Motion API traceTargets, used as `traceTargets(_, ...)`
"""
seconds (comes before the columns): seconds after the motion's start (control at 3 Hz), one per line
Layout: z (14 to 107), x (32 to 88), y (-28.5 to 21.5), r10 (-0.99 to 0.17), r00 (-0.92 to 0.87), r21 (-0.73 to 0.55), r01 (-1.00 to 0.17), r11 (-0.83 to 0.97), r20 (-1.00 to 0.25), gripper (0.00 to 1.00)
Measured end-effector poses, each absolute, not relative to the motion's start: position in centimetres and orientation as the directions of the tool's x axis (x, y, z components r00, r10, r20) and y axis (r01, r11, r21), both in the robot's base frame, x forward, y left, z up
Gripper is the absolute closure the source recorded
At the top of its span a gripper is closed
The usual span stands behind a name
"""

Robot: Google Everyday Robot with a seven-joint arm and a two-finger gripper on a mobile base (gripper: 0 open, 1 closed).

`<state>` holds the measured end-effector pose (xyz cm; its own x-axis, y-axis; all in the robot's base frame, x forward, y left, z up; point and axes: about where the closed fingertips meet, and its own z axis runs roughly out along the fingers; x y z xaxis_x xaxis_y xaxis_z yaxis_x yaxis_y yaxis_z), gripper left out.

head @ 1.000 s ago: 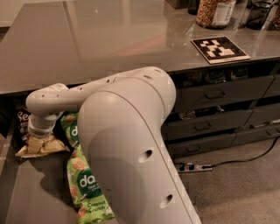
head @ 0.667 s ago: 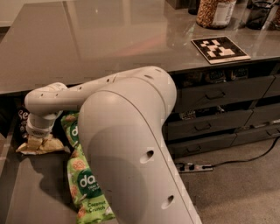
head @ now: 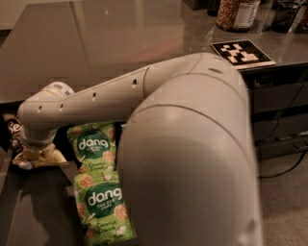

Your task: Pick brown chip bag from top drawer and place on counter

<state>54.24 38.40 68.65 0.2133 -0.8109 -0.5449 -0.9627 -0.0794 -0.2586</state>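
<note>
My arm reaches left and down into the open top drawer, a wide dark grey box below the counter. The gripper hangs under the white wrist at the drawer's far left, right on top of a crumpled bag. The cream-yellow edge of that bag shows under the wrist, and its brown part shows left of it; it looks like the brown chip bag. The rest of it is hidden by the wrist.
Two green "dang" bags lie in the drawer to the right of the gripper. My big upper arm blocks the middle of the view. A jar and a black-and-white tag sit on the counter. Narrow drawers are at right.
The arm's elbow has swung up and nearer the camera and now covers more of the view. The wrist has shifted slightly left and stays over the cream-edged bag.
</note>
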Motion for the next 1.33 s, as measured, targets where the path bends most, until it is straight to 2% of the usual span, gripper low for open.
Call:
traceTargets(1.0,80.1,48.3,32.5,-0.693,0.353,-0.461,-0.887,-0.033,-0.628,1.00)
traceTargets(1.33,80.8,48.8,32.5,-0.674,0.356,-0.474,-0.881,-0.010,-0.647,1.00)
